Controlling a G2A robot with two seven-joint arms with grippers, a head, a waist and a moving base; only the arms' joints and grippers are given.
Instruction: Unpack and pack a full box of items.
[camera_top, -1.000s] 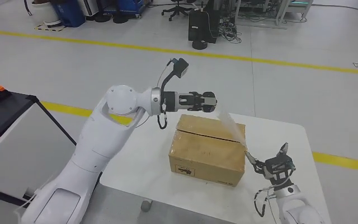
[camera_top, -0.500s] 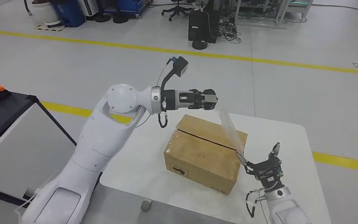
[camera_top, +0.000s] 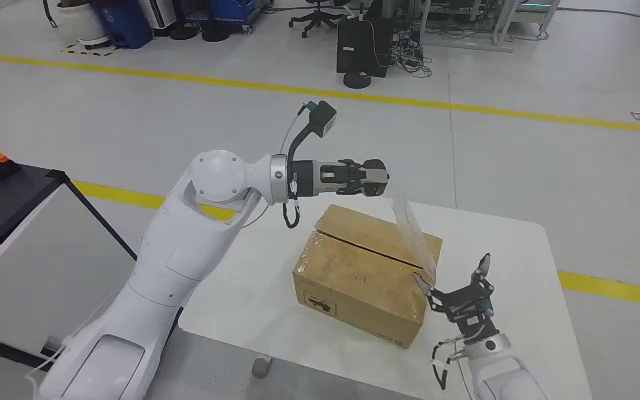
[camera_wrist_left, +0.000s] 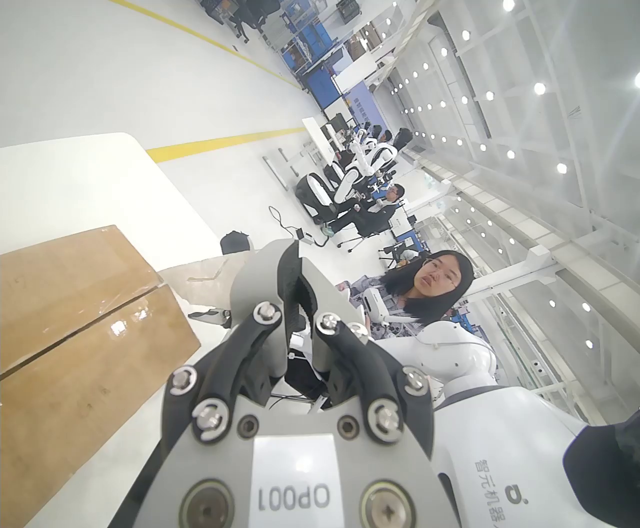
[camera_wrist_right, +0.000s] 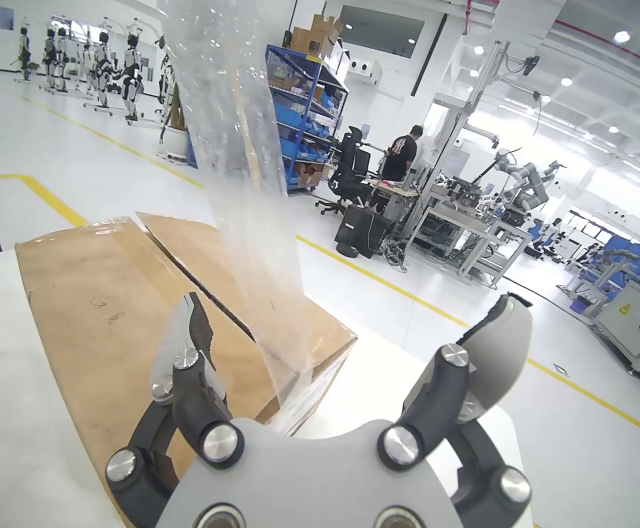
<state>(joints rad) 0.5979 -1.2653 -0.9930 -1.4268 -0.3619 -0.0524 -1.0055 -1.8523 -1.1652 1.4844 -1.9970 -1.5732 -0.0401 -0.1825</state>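
Box just beside R fingers, spread wide; maybe touching.

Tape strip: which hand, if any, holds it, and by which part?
The left hand, shut, pinches the tape strip by its free upper end; the right hand is open, holding nothing.
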